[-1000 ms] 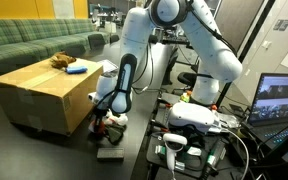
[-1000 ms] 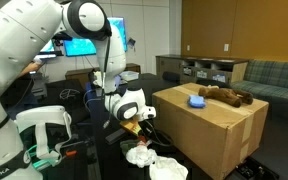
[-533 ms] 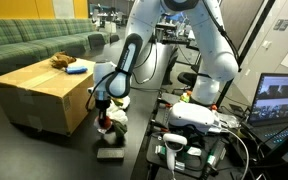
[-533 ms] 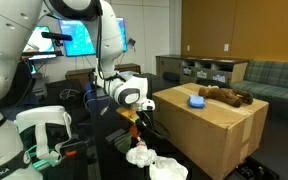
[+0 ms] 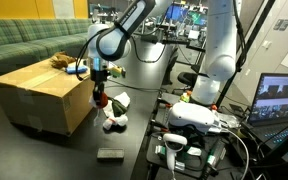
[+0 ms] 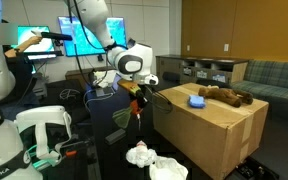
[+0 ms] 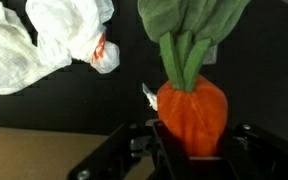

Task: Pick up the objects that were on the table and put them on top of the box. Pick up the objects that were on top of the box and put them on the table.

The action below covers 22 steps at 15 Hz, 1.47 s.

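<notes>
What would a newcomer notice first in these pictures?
A plush carrot, orange with green leaves, hangs gripped in the end effector beside the big cardboard box. Below it lies a crumpled white bundle; a blue item and a brown plush toy sit on the box top.

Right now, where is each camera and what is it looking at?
Exterior view: stands apart, faces the box with the sofa behind; the arm and gripper show.
Exterior view: stands apart, faces the box with screens behind the robot; arm and gripper show.
Wrist view: sits on the wrist, looks down past the gripper at the carrot toy and white bundle.
Shared: all three see the gripper holding the carrot toy.
</notes>
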Each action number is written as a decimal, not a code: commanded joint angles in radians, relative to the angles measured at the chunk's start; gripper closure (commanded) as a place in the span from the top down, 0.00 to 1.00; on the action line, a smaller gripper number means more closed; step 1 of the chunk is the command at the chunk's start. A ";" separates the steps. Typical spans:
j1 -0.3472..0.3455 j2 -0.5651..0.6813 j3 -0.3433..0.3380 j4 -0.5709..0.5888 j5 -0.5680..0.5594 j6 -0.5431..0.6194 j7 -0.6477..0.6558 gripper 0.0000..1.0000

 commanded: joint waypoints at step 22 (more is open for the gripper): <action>0.318 0.312 -0.342 0.559 -0.222 0.322 0.481 0.04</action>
